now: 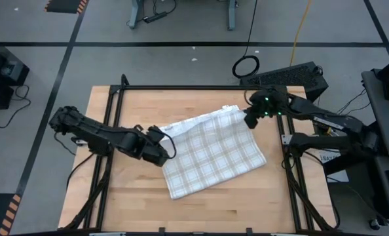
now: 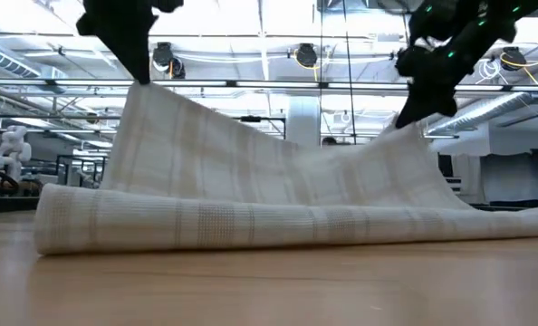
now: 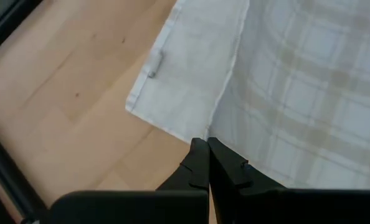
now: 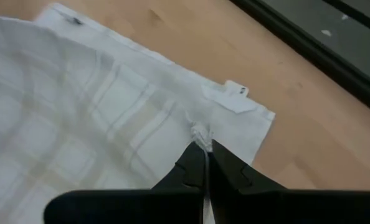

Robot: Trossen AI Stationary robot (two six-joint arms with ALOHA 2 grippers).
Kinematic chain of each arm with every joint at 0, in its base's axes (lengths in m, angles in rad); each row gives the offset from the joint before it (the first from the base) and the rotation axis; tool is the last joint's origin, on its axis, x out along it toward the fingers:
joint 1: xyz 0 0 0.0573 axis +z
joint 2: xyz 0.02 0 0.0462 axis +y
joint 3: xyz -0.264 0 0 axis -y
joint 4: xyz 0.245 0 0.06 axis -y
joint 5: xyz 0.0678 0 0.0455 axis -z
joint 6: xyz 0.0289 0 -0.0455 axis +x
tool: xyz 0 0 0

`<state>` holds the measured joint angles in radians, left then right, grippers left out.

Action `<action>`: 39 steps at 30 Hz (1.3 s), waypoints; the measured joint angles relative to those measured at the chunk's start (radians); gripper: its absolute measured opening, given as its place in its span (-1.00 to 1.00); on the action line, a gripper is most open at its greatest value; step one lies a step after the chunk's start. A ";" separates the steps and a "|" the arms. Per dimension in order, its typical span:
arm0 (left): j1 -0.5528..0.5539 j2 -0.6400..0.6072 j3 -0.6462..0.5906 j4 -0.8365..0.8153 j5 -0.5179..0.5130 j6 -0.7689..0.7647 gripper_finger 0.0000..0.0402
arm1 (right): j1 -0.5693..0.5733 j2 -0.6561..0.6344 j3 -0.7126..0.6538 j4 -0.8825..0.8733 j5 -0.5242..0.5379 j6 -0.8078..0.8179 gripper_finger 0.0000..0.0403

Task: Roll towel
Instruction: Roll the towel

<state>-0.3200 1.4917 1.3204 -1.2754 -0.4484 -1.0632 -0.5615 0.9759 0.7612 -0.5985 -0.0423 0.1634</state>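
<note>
The towel (image 1: 211,154), white with a tan check, lies folded over on the wooden table. Its near fold (image 2: 251,226) rests on the table, and the lower layer lies flat with its plain white far edge (image 1: 201,119) showing. The upper layer rises from the fold toward both grippers. My left gripper (image 1: 163,145) is shut on the towel's left side. My right gripper (image 1: 249,119) is shut on it at the far right. A small white label (image 4: 233,94) lies on the lower layer near the right gripper. My left gripper pinches the hemmed edge (image 3: 213,123) of the upper layer between its two fingers, slanting down from the table's left. That edge is lifted clear of the lower layer, and the cloth slopes down from it to the fold (image 2: 88,222). My right gripper pinches a small bunch of cloth (image 4: 200,132) at the upper layer's edge near the far right corner, slanting down from the table's right. The cloth is puckered at the fingertips and raised (image 2: 405,127) above the layer beneath.
A black frame (image 1: 181,87) runs along the table's far and side edges. A black box (image 1: 293,75) and a cable loop (image 1: 245,65) lie on the floor beyond the far right. Bare wood (image 1: 201,213) stretches in front of the towel's near fold.
</note>
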 joint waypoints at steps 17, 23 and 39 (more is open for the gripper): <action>0.121 0.133 -0.020 -0.078 -0.073 -0.001 -1.00 | -0.137 0.273 0.000 0.185 -0.010 -0.075 -1.00; 0.175 0.161 -0.046 -0.057 -0.079 0.021 -1.00 | -0.146 0.339 0.000 0.208 -0.011 -0.075 -1.00; 0.310 0.171 -0.208 0.183 -0.048 0.104 -0.93 | -0.159 0.486 0.000 0.290 -0.010 -0.071 -1.00</action>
<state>-0.0099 1.6623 1.1127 -1.0925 -0.4969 -0.9593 -0.7207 1.4614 0.7612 -0.3090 -0.0525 0.0921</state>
